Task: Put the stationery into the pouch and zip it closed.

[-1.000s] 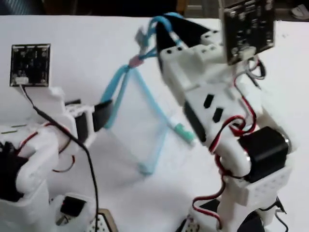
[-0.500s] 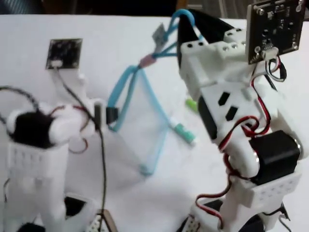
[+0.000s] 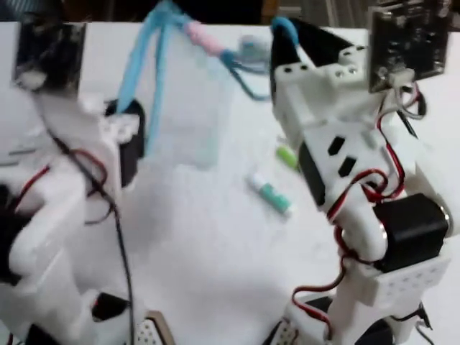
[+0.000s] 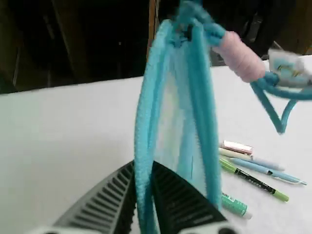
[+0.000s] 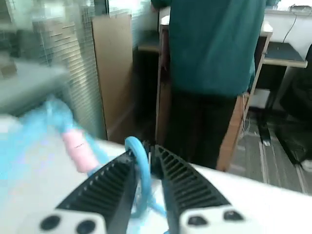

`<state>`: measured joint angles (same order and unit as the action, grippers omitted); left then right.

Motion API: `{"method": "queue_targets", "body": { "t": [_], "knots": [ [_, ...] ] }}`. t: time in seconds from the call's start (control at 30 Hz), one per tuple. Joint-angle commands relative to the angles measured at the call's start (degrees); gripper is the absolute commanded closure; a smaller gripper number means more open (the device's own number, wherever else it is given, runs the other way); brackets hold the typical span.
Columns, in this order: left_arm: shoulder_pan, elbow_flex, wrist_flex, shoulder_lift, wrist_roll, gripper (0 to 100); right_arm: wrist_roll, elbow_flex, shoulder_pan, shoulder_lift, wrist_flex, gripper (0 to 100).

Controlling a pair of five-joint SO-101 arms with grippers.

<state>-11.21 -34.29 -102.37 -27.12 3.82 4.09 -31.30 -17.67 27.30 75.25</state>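
A clear pouch [image 3: 183, 108] with blue trim hangs in the air between both arms. In the left wrist view my left gripper [image 4: 144, 169] is shut on the pouch's blue edge [image 4: 146, 122]. My right gripper [image 5: 144, 155] is shut on the blue cord loop [image 5: 139, 151] at the zip end, beside a pink sleeve [image 5: 80, 148]. In the high view the left gripper [image 3: 131, 140] holds the pouch's near edge and the right gripper [image 3: 287, 34] holds the cord at the far side. Several pens [image 4: 248, 168] lie on the table, among them a green-and-white one [image 3: 272, 195] and a green one [image 3: 286, 156].
The white table [image 3: 215, 273] stretches under the pouch. The right arm's body [image 3: 359, 180] stands close beside the pens. A small tag [image 4: 287, 63] dangles from the cord. A person stands beyond the table's far edge.
The left arm has risen and carried the pouch off the table, so it now hangs higher and farther back. The right gripper has kept hold of the cord.
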Motion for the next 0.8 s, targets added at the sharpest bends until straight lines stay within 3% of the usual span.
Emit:
{"method": "queue_targets", "body": {
  "t": [0.0,0.23,0.4,0.63,0.77],
  "knots": [
    [-0.57,0.7,-0.18,0.4,-4.48,98,3.87,5.01,0.31,0.92,3.56,88.8],
    [0.57,7.3,-0.18,0.4,-16.18,98,19.96,13.54,1.36,1.1,15.34,69.4],
    [9.36,6.86,0.09,0.57,-24.97,98,32.53,15.3,0.04,1.1,26.24,68.3],
    [12.26,15.91,0.09,-1.19,-25.05,98,32.79,24.18,-3.56,12.53,25.98,68.3],
    [12.18,18.99,0.09,-6.46,-24.97,98,37.1,40.09,-0.48,18.59,25.54,68.3]
  ]
}}
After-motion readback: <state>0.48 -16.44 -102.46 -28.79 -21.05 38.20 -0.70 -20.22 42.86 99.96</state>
